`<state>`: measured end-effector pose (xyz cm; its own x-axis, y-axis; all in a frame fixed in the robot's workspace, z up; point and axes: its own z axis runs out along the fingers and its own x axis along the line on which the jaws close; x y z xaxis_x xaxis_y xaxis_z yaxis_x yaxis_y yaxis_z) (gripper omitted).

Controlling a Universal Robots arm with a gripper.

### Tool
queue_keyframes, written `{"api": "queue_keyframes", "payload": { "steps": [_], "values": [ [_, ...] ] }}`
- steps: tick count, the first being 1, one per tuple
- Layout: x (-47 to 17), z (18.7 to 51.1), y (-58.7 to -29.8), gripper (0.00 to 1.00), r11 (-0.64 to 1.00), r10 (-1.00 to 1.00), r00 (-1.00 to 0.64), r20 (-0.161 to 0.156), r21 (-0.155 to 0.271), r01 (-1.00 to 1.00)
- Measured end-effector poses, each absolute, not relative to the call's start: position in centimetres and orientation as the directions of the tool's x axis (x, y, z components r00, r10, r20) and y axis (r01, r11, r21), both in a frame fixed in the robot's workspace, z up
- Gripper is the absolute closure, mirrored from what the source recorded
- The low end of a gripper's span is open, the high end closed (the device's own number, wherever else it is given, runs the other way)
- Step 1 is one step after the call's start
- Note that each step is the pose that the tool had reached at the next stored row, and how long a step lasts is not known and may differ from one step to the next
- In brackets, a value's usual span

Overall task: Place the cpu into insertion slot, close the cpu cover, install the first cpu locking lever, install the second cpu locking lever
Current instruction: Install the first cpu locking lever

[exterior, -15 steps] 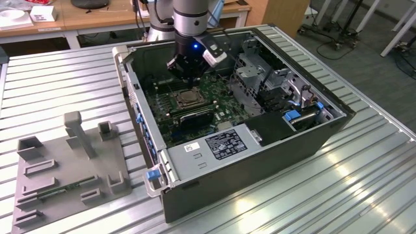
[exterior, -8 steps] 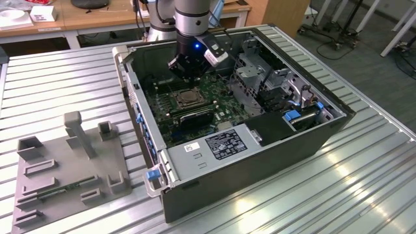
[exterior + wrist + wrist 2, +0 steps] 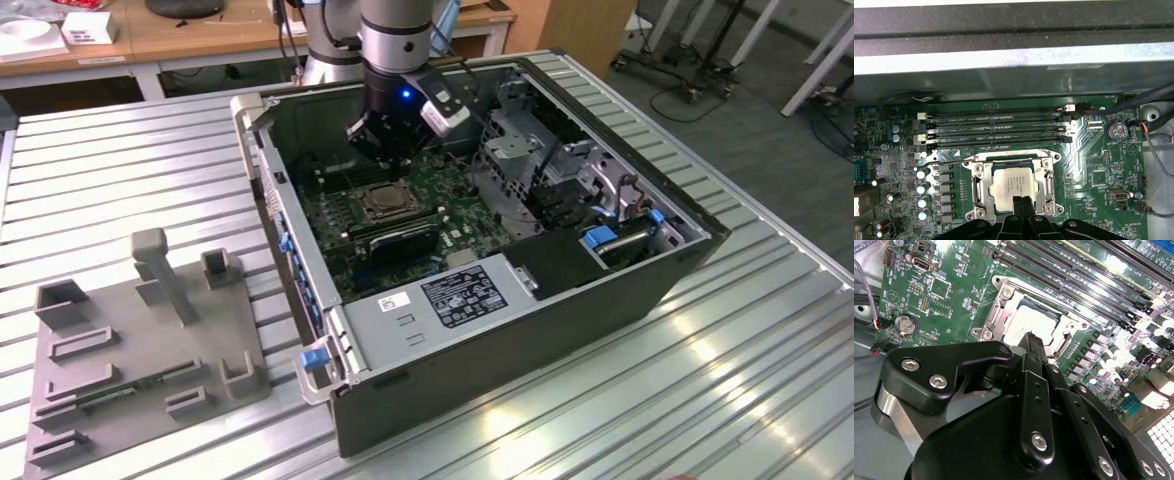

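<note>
Cpu (image 3: 1013, 182) is lying flat, the cpu cover (image 3: 1048, 186) closed around it. Gripper (image 3: 1023, 202) is hovering at the cpu's edge, jaws clenched empty.

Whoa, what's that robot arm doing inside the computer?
The robot arm's black end effector is reaching down into the open black metal computer case, just above the green motherboard. Its fingers are pressed together and hold nothing. The small square silvery-topped cpu already sits in its place on the board, and the thin metal frame of the cpu cover lies flat around it. The fingertips are right by the cpu's edge. Whether the locking levers are fastened is hard to tell.
</note>
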<state>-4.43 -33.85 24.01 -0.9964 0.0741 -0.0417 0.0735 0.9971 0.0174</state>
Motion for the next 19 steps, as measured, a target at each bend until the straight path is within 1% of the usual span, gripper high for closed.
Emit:
{"api": "queue_keyframes", "payload": {
  "steps": [8,19],
  "values": [
    [-4.9,24.0,-33.8,0.89,0.997,0.074,-0.996,-0.042,0.017,0.074],
    [-8.2,23.8,-33.8,0.89,0.997,0.074,-0.996,-0.043,0.018,0.073]
  ]
}}
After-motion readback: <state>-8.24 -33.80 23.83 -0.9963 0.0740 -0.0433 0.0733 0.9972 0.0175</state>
